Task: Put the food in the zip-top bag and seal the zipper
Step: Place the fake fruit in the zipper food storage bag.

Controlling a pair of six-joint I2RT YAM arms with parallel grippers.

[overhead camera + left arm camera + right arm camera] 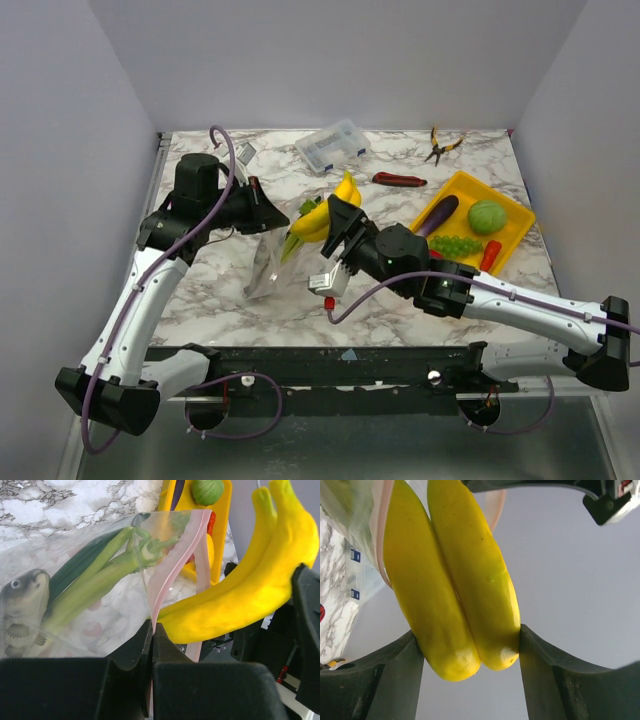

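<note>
Top external view: the left gripper (pixel 268 216) is raised over the left-centre of the marble table (pixel 230 305). Its jaws are pressed together on the upper edge of the zip-top bag (pixel 265 268), which hangs below it. Whether the bag's lower end rests on the tabletop cannot be confirmed. The right gripper (pixel 337 216) is just beside the bag's mouth, pinching a pair of yellow bananas (pixel 314 224) whose lower tips meet the opening. To the right lies a yellow tray (pixel 468 190) carrying a purple eggplant (pixel 440 214), a green ball (pixel 487 216), green grapes (pixel 455 245) and a small red piece (pixel 488 256). Toward the far edge are a clear compartment box (pixel 333 146), pliers (pixel 440 146) and a dark red item (pixel 399 180) of undetermined kind. Left wrist view: both fingers are clamped on the pink zipper (pixel 179 550) at one end of the mouth. Above the grip the strip's two sides stand apart, so the mouth is open. Inside the bag are a celery stalk (pixel 95 582) and a grey toy fish (pixel 22 607). The bananas' ends sit at the open mouth, just beside the pink strip. Right wrist view: the bananas stand side by side between the two dark fingers (pixel 385 680), each finger touching one banana near its blunt end. Their far ends run toward the bag at upper left, where the clear plastic and pink strip overlap the left-hand banana.
</note>
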